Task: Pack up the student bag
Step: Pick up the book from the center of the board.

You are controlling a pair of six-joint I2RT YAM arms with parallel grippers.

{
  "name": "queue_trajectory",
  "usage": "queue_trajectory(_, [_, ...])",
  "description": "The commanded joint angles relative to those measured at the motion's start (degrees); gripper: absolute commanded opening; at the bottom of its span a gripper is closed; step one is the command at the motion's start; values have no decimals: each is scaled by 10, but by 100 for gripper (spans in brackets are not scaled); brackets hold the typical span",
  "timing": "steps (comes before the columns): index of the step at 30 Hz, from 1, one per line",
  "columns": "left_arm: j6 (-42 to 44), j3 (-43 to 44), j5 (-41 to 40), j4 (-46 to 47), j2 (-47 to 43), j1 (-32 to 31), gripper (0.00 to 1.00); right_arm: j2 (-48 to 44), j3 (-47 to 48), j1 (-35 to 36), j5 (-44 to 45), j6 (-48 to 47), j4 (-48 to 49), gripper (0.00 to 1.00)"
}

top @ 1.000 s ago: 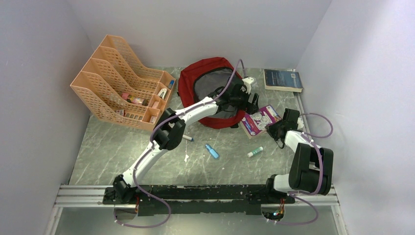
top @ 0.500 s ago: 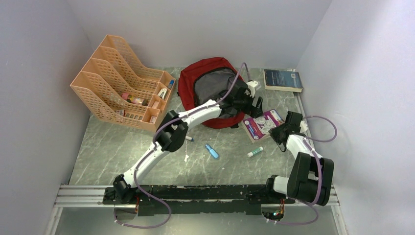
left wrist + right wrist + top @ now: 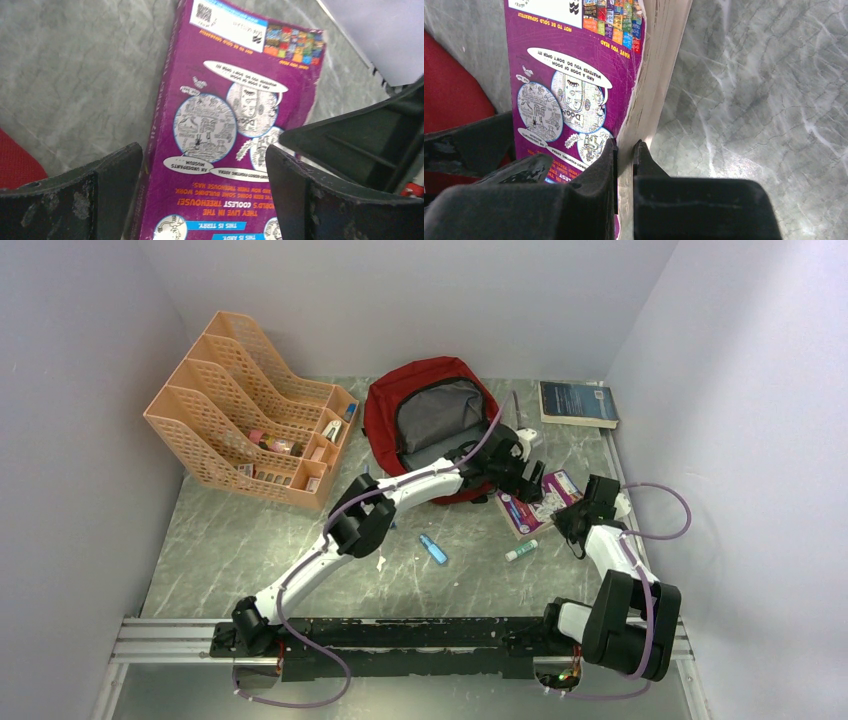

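The student bag (image 3: 385, 410) lies open at the back middle, dark red with its grey lining showing; its red fabric also fills the left side of the right wrist view (image 3: 454, 90). To its right is a purple paperback (image 3: 540, 502). My right gripper (image 3: 568, 512) is shut on the paperback's page edge (image 3: 659, 75), and that edge is raised off the table. My left gripper (image 3: 527, 480) hangs open just above the purple cover (image 3: 225, 125). Its two fingers (image 3: 105, 190) stand on either side of the cover and hold nothing.
An orange file organiser (image 3: 250, 420) with small items stands at the back left. A dark blue book (image 3: 578, 403) lies at the back right by the wall. A blue marker (image 3: 433, 548) and a white glue stick (image 3: 520, 551) lie on the marble table (image 3: 250, 550).
My left gripper has moved from the bag's right edge to the right and nearer, and is now above the purple paperback. The right gripper has drawn the paperback slightly right.
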Motion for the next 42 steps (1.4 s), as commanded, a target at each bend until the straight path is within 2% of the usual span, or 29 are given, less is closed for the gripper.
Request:
queue_trajectory(1, [-12,24,-23,-35,14,0,97,10,-23,-2,4,-30,-70,0])
queue_trajectory(8, [-50,19,3,-72,18,9,97,12,-28,-3,12,-29,-60,0])
queue_trajectory(19, [-39,-25,98,-133,-6,9,96,51,-28,-2,36,-35,-14,0])
queue_trajectory(26, [-19,-44,147,-161,-11,7,93,90,-35,-2,10,-46,18,0])
queue_trajectory(34, [-45,-60,209,-115,-22,2,79,137,-26,-3,-39,-61,45,0])
queue_trajectory(42, [-113,-74,236,-30,-28,2,71,143,-28,-2,-59,-69,53,0])
